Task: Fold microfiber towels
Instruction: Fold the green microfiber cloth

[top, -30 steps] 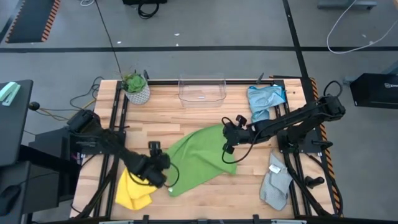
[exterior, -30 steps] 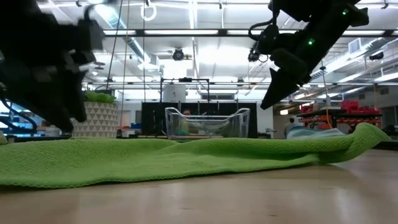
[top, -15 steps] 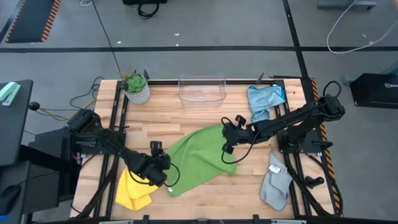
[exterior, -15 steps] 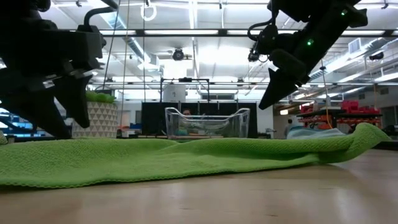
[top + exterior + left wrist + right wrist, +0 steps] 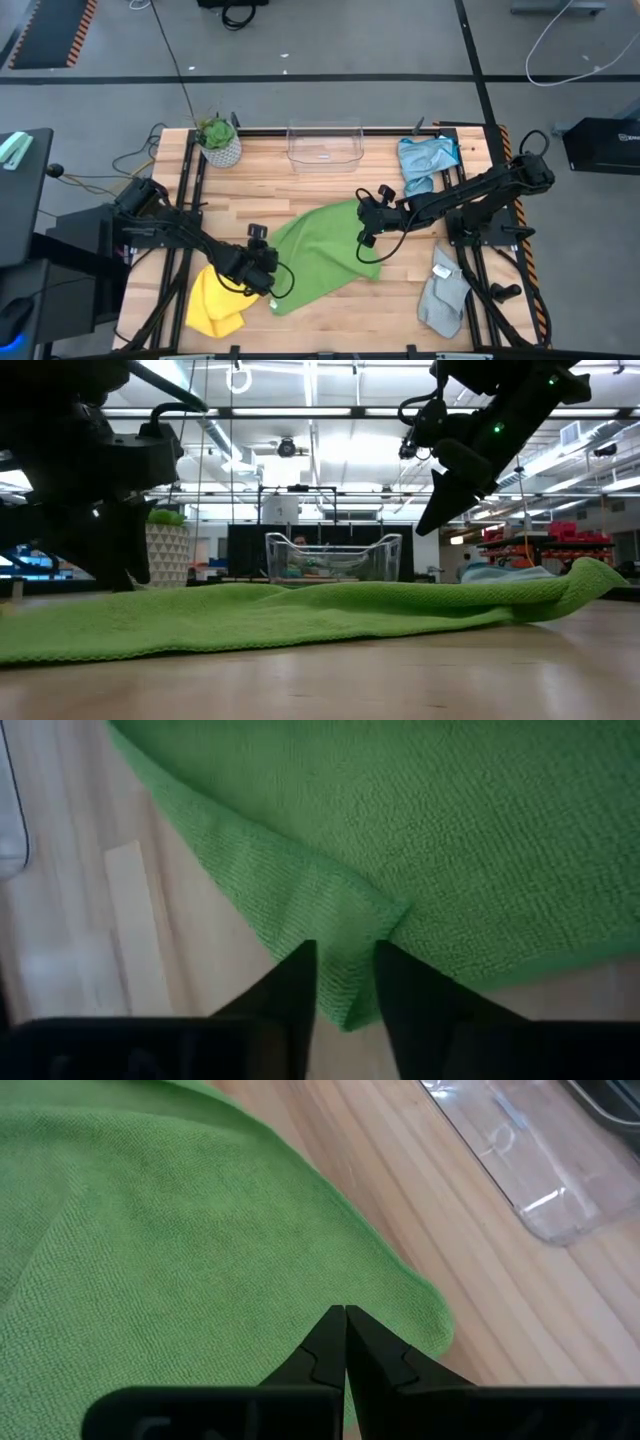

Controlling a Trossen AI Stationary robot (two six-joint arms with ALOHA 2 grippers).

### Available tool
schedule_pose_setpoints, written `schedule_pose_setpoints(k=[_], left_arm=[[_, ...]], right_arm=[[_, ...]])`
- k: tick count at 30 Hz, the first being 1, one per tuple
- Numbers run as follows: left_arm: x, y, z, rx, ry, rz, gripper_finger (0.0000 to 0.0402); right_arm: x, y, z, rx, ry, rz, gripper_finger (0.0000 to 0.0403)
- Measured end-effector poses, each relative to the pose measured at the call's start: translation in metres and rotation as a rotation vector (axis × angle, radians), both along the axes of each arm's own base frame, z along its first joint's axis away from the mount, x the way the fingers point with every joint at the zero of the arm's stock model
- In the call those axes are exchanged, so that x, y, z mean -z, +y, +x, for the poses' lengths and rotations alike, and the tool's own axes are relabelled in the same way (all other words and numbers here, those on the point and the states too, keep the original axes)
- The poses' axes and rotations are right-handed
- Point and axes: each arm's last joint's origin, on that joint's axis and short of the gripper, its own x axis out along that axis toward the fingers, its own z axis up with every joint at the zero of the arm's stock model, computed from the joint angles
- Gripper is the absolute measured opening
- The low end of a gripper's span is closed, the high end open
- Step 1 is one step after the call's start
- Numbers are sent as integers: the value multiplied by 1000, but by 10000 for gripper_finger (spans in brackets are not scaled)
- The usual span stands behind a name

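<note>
Pinching the green towel's near corner

My left gripper (image 5: 345, 982) is narrowing on a ridge of the green towel (image 5: 325, 250), spread mid-worktop toward the front edge; that shallow bite may slip. It stood wider and farther left before. My right gripper (image 5: 345, 1342), shut and empty, hovers over the far corner

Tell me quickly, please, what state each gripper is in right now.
Left gripper: closing on a pinched corner of the green towel.
Right gripper: shut, empty, above the towel.
</note>
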Motion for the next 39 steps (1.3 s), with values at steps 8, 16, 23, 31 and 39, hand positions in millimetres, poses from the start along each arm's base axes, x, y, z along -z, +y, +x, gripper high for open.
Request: schedule_pose_setpoints(k=[8, 16, 23, 31, 39], left_arm=[[-16, 2, -3, -60, -120, 27, 8], [-27, 16, -18, -304, -201, 87, 10], [-23, -5, -12, -162, -200, -44, 53], [-13, -1, -6, -171, -142, -50, 215], [12, 13, 7, -161, -29, 19, 194]], right_arm=[[0, 0, 0, -6, 3, -3, 15], [0, 0, 0, -6, 1, 11, 15], [8, 1, -4, -9, 5, 22, 15], [15, 1, -7, -6, -3, 29, 15], [14, 1, -6, -13, -17, 27, 15]])
